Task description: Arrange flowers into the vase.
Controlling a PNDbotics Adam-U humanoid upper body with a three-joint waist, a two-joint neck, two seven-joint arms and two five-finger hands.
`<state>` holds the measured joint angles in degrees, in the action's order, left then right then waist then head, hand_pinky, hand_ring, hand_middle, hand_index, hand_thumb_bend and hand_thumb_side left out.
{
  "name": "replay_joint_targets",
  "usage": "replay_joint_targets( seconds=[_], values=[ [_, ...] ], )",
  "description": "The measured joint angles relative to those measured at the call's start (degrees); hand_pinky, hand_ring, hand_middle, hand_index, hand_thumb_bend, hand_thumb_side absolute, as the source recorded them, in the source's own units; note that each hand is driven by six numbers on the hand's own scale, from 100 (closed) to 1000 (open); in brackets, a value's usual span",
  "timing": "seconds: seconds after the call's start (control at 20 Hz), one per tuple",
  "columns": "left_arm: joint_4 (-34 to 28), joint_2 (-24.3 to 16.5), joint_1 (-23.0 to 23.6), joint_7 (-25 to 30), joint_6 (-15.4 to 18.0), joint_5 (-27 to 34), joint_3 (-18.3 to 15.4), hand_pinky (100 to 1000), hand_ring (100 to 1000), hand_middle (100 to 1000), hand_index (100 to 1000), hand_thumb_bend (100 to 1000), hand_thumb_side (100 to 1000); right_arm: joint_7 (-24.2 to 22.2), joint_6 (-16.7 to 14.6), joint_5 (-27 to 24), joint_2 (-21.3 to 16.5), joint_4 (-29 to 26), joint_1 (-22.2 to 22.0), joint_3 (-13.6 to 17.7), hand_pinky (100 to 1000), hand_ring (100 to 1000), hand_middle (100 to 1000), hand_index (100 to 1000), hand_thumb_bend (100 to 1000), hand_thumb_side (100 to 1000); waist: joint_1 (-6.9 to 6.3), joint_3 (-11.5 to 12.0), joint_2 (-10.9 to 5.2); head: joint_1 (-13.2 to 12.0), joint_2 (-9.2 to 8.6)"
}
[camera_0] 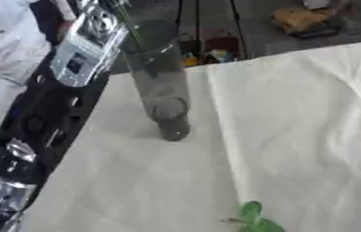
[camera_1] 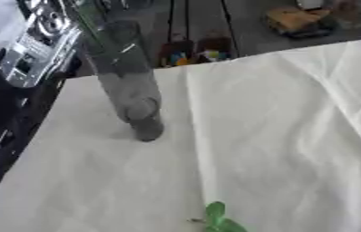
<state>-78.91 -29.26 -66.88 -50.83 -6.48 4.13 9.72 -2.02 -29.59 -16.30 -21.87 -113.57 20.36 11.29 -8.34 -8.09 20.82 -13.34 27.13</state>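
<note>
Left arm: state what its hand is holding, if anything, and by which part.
It cannot be told. The left arm runs up the left edge past the glass vase, but its hand is out of view. A green stem stands in the vase.

Dark floor point(camera_0: 255, 31) beyond white-clothed table point(camera_0: 295, 136).

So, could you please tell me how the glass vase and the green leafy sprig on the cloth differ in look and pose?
The vase is tall, grey and see-through; the green leafy sprig is small, opaque and bright green. The vase stands upright near the far left of the white cloth, while the sprig lies flat at the near edge, partly cut off by the picture. A thin green stem already sits in the vase; the sprig is outside it. Both rest on the same cloth.
</note>
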Motion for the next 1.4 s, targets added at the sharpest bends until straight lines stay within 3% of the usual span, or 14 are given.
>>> replay_joint_targets(
  seconds=[0.25,0.7,0.95,1.4],
  values=[
    [0.0,0.0,0.3,1.5,-1.5,0.3,0.3,289,525,531,100,225,793,0.2,0.1,0.0,0.0,0.0,-0.1,0.0,773,843,533,821,100,1000,0.01,0.2,-0.01,0.3,-0.02],
    [0.0,0.0,0.8,3.0,-2.7,0.9,0.7,300,516,485,100,165,996,0.6,0.4,0.1,0.0,0.0,-0.1,0.0,774,845,531,821,100,1000,0.03,0.3,-0.02,0.5,-0.51],
    [0.0,0.0,1.0,2.9,-2.5,1.3,1.0,308,518,482,122,109,1000,0.8,0.6,0.1,0.1,0.0,-0.2,0.1,774,845,530,818,100,1000,0.03,0.3,-0.02,0.6,-0.56],
    [-0.1,-1.0,1.7,4.2,-3.1,-0.2,1.7,318,528,486,139,100,1000,1.1,0.9,0.4,0.1,0.0,-0.3,0.3,775,847,529,817,100,1000,0.03,0.8,-0.13,0.9,-0.56]
  ],
)
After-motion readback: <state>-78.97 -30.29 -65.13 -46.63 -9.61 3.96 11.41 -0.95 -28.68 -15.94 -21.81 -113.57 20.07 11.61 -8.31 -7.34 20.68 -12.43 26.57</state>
